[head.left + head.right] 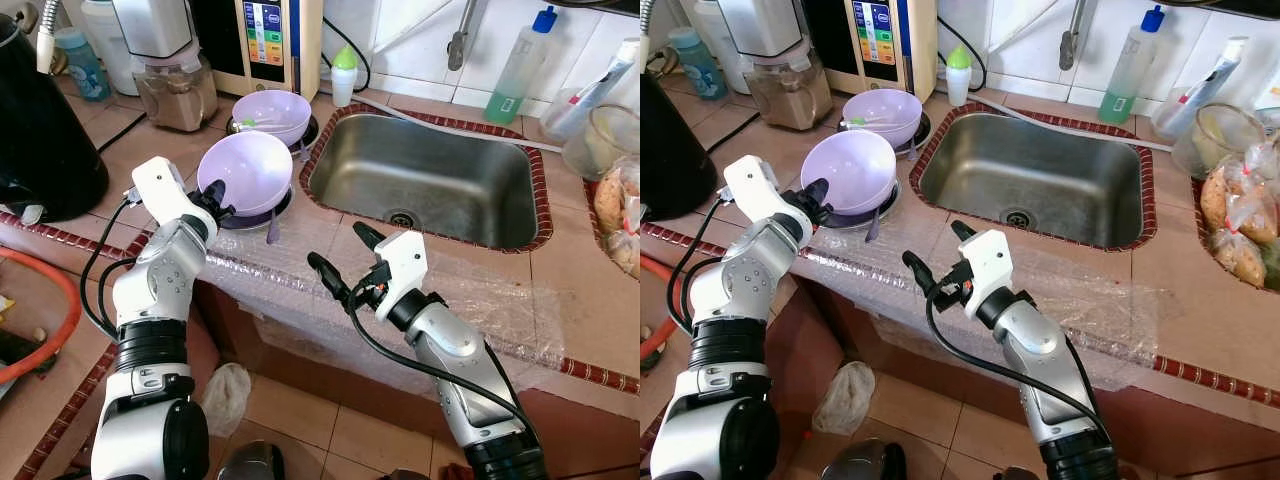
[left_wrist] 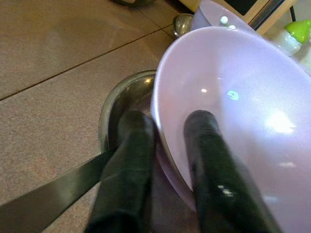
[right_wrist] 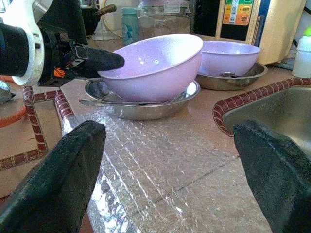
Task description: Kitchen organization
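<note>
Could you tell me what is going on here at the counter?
The robot stands at a tiled kitchen counter beside the sink. Its left claw grips the rim of the near purple bowl, one finger inside and one outside, tilting it in a metal dish. The right claw hovers open over the bubble wrap at the counter's edge, holding nothing. A second purple bowl sits behind in its own dish.

steel sink (image 1: 420,175), green soap bottle (image 1: 520,70), black kettle (image 1: 40,130)
</note>
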You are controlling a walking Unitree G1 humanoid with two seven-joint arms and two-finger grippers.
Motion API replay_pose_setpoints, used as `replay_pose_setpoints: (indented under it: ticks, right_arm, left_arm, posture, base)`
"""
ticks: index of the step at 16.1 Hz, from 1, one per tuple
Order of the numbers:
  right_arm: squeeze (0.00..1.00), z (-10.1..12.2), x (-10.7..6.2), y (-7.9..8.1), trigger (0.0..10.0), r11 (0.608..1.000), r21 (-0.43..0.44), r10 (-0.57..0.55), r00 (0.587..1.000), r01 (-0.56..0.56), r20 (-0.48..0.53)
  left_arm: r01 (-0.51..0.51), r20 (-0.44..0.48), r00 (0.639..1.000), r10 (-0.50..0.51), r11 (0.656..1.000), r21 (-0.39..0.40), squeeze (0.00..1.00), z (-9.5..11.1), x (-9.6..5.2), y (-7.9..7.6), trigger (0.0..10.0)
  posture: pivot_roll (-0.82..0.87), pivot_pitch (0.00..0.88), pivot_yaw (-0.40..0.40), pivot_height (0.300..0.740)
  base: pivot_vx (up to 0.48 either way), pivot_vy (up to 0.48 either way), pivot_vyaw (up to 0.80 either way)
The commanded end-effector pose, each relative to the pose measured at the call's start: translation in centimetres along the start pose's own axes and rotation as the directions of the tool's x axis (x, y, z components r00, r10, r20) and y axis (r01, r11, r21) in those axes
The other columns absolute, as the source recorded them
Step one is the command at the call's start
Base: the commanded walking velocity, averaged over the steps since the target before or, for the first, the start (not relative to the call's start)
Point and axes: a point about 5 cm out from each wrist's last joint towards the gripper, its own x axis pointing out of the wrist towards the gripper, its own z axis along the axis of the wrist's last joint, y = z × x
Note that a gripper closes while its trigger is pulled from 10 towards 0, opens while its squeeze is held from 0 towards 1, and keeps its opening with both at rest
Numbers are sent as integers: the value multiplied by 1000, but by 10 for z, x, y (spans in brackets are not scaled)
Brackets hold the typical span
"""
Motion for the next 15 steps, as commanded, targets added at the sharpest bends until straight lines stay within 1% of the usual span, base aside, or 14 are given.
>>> replay_pose_setpoints:
  ticks: [1, 4, 7, 10, 11, 12, 13, 15]
  right_arm:
    - [0, 5, 1, 0, 10000, 1000, -4, 14, 1000, -14, 15]
    - [0, 4, 2, 3, 10000, 1000, 0, 31, 999, -31, 11]
    - [0, 4, 4, 2, 10000, 999, 0, 35, 999, -35, 8]
    - [0, 3, 4, 0, 10000, 1000, -2, 19, 1000, -19, 10]
    - [0, 3, 4, -1, 10000, 1000, -1, 7, 1000, -7, 10]
    - [0, 2, 4, -2, 10000, 1000, 5, -10, 1000, 10, 9]
    - [0, 2, 4, -3, 10000, 1000, 10, -21, 1000, 21, 8]
    - [0, 2, 4, -5, 10000, 998, 31, -50, 999, 49, 14]
  left_arm:
    - [0, -2, 1000, 0, 1000, 1, 0, 2, 0, -3, 0]
    - [0, 2, 1000, 0, 1000, 3, 0, 2, 0, -1, 0]
    - [5, 15, 1000, -5, 1000, 8, 0, 4, 0, -3, 0]
    - [5, 60, 998, -7, 999, 34, 0, 7, -2, -2, 0]
    - [13, 84, 996, -18, 998, 55, 0, 9, -2, -3, 0]
    - [34, 108, 993, -45, 994, 103, 0, 12, -3, -7, 0]
    - [50, 121, 990, -66, 990, 131, 0, 12, -3, -10, 0]
    - [75, 178, 978, -107, 981, 178, 0, 17, -6, -16, 0]
  posture:
    - [-1, 0, 61, 740]
    - [2, 0, 59, 740]
    - [4, 0, 58, 740]
    - [4, 0, 58, 740]
    - [4, 0, 59, 740]
    - [5, 0, 55, 740]
    - [6, 0, 53, 740]
    - [6, 0, 53, 740]
  base:
    - [0, 0, 0]
    - [0, 0, 0]
    - [0, 0, 0]
    - [0, 0, 0]
    - [0, 0, 0]
    - [0, 0, 0]
    - [0, 0, 0]
    - [0, 0, 0]
